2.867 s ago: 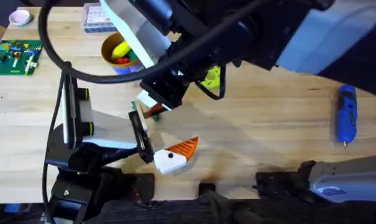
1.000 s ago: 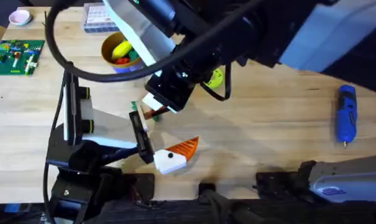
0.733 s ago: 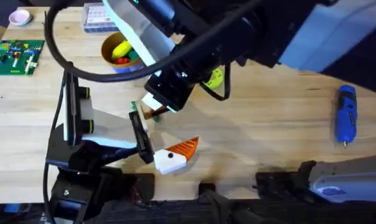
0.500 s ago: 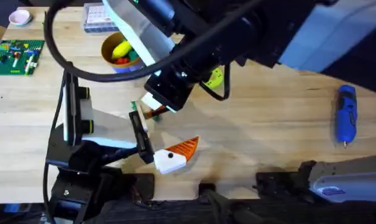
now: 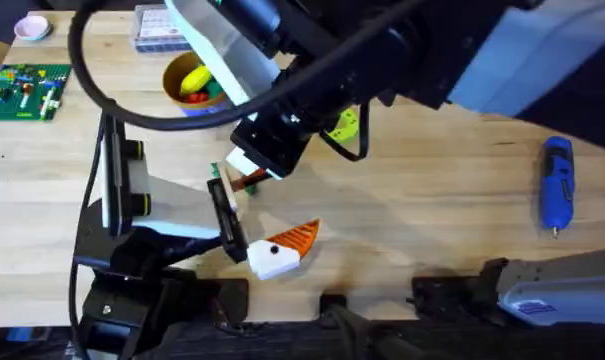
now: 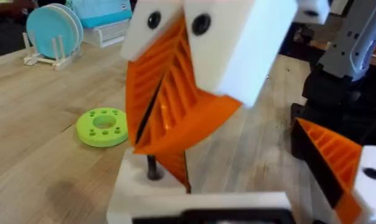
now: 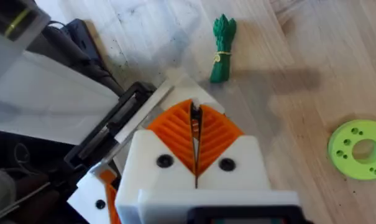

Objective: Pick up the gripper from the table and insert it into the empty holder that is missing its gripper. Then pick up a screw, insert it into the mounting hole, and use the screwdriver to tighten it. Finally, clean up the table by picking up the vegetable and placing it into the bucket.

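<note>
Pinching a thin dark screw [image 6: 151,168] between their orange pads, the jaws of the right arm [image 5: 382,60] are closed, reached across to the left half of the surface [image 5: 432,200]. The screw hangs straight below the pads, its long axis upright, with its lower end at the white holder [image 6: 132,186] in front of the left arm [image 5: 132,215] — that vertical line-up is what seating it turns on. I cannot tell whether the left arm's jaws are open.

The screwdriver [image 5: 556,195] lies well apart, far right, lengthwise away from the bases and nearer the right arm's base. The vegetable [image 7: 222,50] lies flat just beyond the holder, and the bucket [image 5: 177,90] stands farther back on the left.

Against the picture from about three seconds ago, the right arm's jaws sit slightly nearer the bases and to the right; over the last second nothing visibly shifts, so I judge the screw is being eased into its hole.
</note>
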`<move>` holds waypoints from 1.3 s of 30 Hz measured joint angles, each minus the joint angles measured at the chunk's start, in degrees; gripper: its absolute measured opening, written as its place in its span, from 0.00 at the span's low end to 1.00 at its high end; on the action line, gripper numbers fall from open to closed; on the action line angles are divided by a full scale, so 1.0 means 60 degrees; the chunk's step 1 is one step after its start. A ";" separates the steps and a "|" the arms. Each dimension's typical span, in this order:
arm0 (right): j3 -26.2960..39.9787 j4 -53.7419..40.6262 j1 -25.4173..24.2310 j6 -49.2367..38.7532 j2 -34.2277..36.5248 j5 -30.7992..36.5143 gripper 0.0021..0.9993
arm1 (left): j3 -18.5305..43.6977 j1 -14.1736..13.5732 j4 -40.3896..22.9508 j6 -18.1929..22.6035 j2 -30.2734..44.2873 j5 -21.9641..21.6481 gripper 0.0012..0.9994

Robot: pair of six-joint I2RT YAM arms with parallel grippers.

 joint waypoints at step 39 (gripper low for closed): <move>0.0091 -0.0113 -0.0011 0.0029 -0.0344 0.0371 0.00 | 0.0000 0.0000 0.0004 0.0143 0.0000 -0.0011 0.99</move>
